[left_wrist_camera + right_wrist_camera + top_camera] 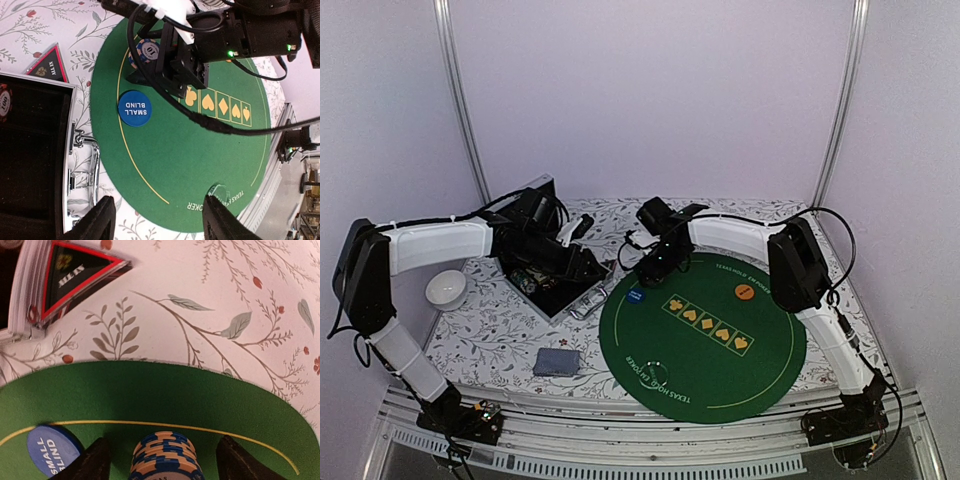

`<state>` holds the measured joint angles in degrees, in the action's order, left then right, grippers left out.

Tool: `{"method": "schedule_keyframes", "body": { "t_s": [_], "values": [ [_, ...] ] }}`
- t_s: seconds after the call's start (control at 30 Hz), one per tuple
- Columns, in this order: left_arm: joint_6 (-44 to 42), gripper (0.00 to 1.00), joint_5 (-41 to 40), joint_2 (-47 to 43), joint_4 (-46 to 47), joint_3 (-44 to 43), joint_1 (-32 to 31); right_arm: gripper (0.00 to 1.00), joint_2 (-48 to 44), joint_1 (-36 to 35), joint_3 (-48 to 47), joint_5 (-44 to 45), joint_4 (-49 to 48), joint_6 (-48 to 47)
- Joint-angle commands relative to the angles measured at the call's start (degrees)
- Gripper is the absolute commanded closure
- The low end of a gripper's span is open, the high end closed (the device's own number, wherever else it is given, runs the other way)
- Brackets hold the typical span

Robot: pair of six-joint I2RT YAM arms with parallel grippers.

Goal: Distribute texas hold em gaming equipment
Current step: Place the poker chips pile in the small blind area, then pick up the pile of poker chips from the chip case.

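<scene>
Two table-mounted robot arms work a poker layout on a flowered tablecloth (490, 330). The right gripper (162, 452) is down at the far-left edge of the round green mat (720, 370), its fingers (90, 462) spread on either side of a small stack of blue-and-orange striped chips (147, 50). There is a clear gap on both sides, so the stack stands free on the felt, just inside the yellow line. A blue "small blind" disc (134, 108) lies on the mat just beside the stack, and an orange disc (744, 291) sits farther right, beyond the row of yellow card suits. The left gripper (161, 217) hangs with its jaws apart and nothing between them, over the rim of the open black-lined case (545, 285) by the mat's edge. A black, red-edged triangle (70, 275) rests on the cloth at the case's corner. A grey-blue folded cloth lies near the front, left of the mat, and a pale cup (446, 288) stands well to the left.
</scene>
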<state>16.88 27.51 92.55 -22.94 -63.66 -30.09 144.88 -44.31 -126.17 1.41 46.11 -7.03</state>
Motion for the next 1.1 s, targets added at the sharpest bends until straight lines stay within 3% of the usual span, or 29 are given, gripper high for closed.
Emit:
{"method": "schedule_keyframes", "body": {
  "t_s": [0.0, 0.03, 0.23, 0.4, 0.57, 0.73, 0.9, 1.0, 1.07],
  "values": [
    [-1.0, 0.39, -0.4, -1.5, -0.9, -1.5, 0.6, 0.09, 2.3, -1.6, 1.1, -1.2, 0.8, 0.0],
    [-1.1, 0.39, -0.4, -1.6, -1.0, -1.6, 0.6, 0.01, 2.0, -1.6, 1.1, -1.3, 0.7, -0.1],
    [-2.8, 0.39, -3.0, -3.1, -2.4, -2.8, 0.7, 0.01, -3.5, -1.6, 2.9, -6.6, -2.9, -0.6],
    [-4.7, 0.36, -7.9, -5.0, -4.3, -4.4, 0.6, 0.01, -15.6, -1.5, 9.6, -7.9, -10.6, -1.4],
    [-6.5, 0.28, -18.2, -5.4, -9.1, -6.1, 0.8, 0.01, -24.3, -0.9, 16.6, -4.6, -14.8, -2.1],
    [-7.0, 0.23, -35.5, -1.9, -14.4, -8.1, 0.9, 0.01, -30.4, -0.8, 24.0, -0.8, -16.6, -2.6],
    [-4.9, 0.41, -45.1, 2.5, -21.7, -10.2, 1.3, 0.01, -34.6, -0.8, 31.8, -1.9, -19.3, -1.6],
    [-4.0, 0.56, -46.2, 4.5, -22.2, -9.7, 2.5, 0.01, -35.7, -0.8, 34.9, -1.1, -20.3, -1.1],
    [-3.2, 0.58, -48.0, 6.4, -22.4, -9.5, 2.7, 0.01, -35.8, -0.8, 36.0, -1.1, -20.4, -0.8]
  ]
}}
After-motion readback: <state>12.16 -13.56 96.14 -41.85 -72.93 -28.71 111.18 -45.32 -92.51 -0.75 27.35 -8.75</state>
